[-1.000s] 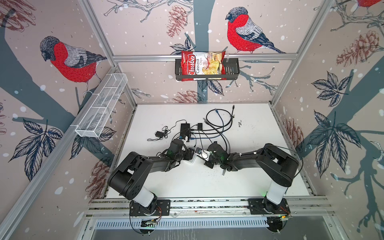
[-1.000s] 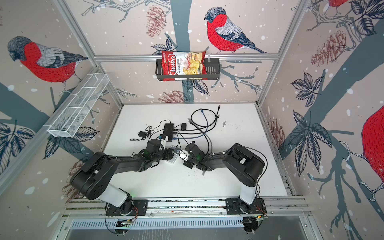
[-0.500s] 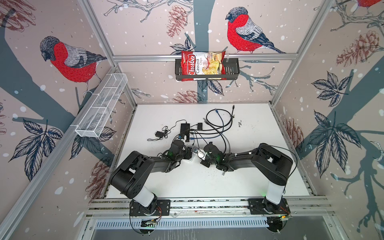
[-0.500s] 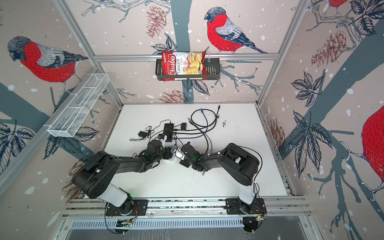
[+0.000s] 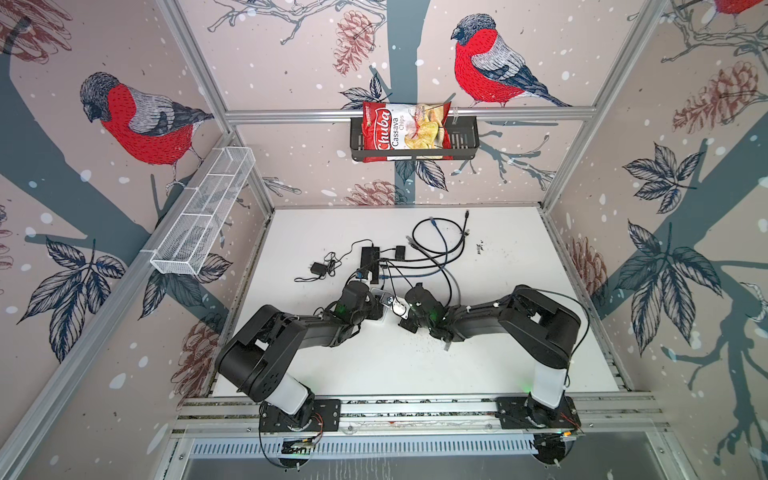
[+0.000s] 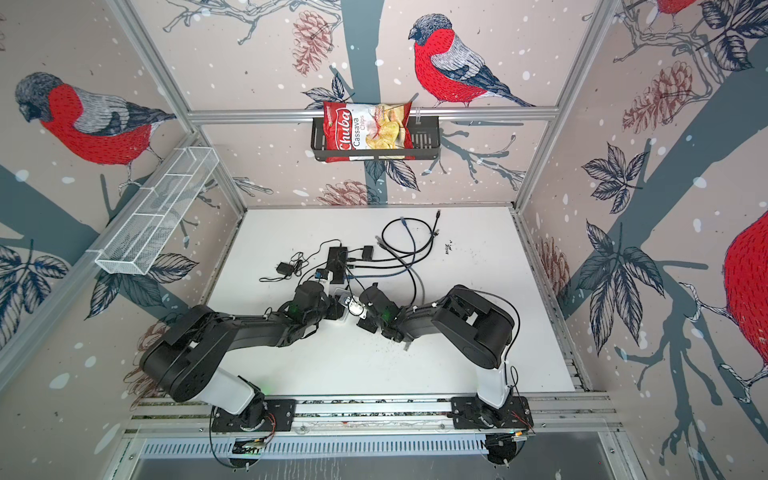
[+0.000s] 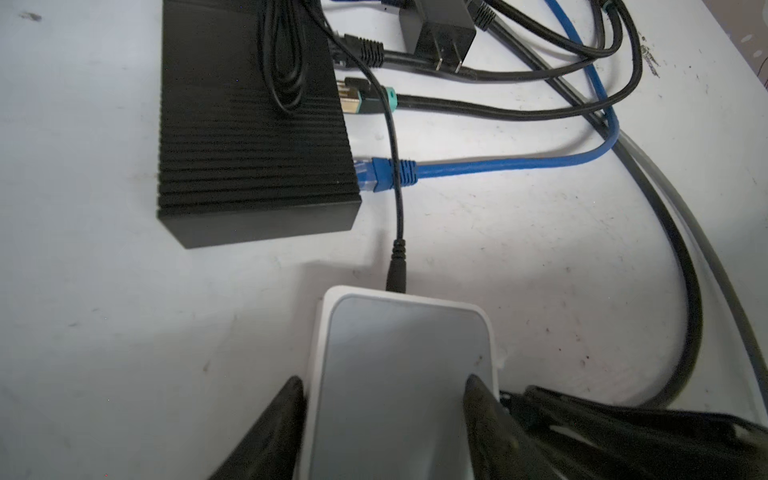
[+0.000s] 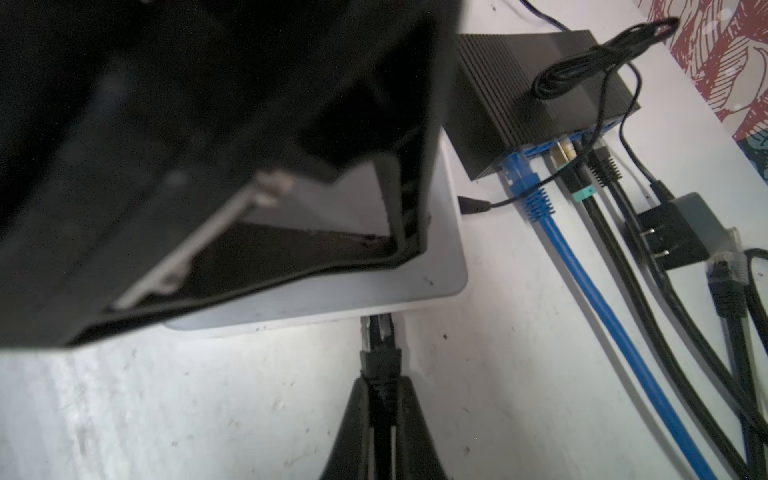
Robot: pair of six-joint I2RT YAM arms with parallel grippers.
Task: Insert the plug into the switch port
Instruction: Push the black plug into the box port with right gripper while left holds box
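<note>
A white wire basket (image 5: 203,212) hangs on the left wall, split into parts by wire walls. Farther back, a black basket (image 5: 463,137) hangs on the back wall. A red bag of chips (image 5: 405,131) stands in it and pokes out over the top.

Down on the table (image 5: 374,365), the two claws meet near the middle. The left claw (image 7: 383,380) is spread wide over the white switch (image 7: 405,332). It has one of its fingers (image 7: 286,411) on each side, touching, so it holds the switch flat on the table. The right claw (image 8: 381,384) is squeezed tight on the black plug (image 8: 379,357). The tip of the plug touches the side of the white switch. A thin black wire (image 7: 398,216) goes into the far end of the switch. Just past that lies a black box (image 7: 249,124) with a blue cable (image 7: 498,166) stuck in its side.

The hole for the plug is hidden under the edge of the switch, so I cannot tell how far in the plug is. In the right wrist view the left claw is a big blurry dark shape over most of the switch. In both top views the arms cover most of it too.
</note>
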